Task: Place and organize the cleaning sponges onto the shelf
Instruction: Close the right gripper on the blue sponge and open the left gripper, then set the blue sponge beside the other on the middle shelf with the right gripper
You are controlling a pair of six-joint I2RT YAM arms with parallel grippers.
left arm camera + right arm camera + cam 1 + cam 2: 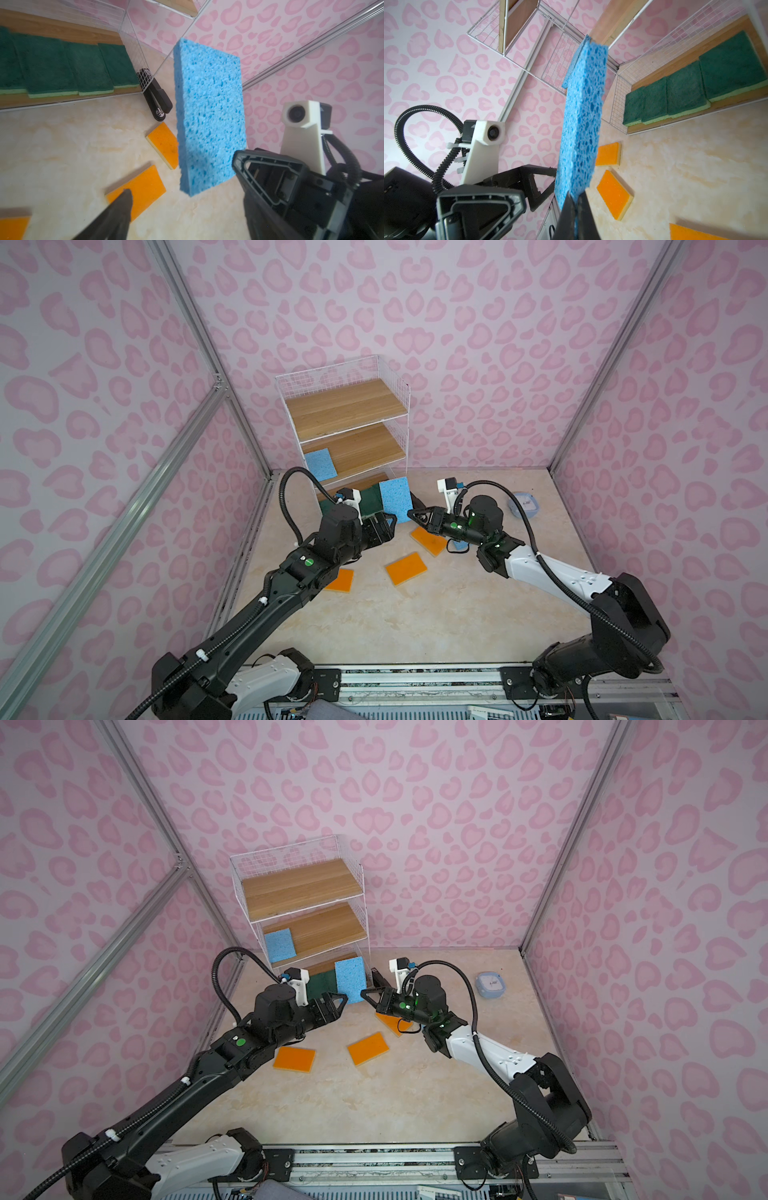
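A light blue sponge (395,497) (349,979) stands on edge in the air in front of the shelf (345,406) (299,886). My right gripper (411,514) (576,199) is shut on its lower corner (581,124). My left gripper (388,524) (187,203) is open just below and beside this sponge (209,116), its fingers clear of it. Another blue sponge (319,463) lies on the middle board. Several green sponges (62,64) (695,87) line the bottom board. Four orange sponges (406,568) (429,540) (340,580) lie on the floor.
A black stapler (158,101) (380,977) lies on the floor by the shelf's front right corner. A pale-blue rounded case (524,504) sits at the back right. The top board of the shelf is bare. Pink patterned walls close in three sides.
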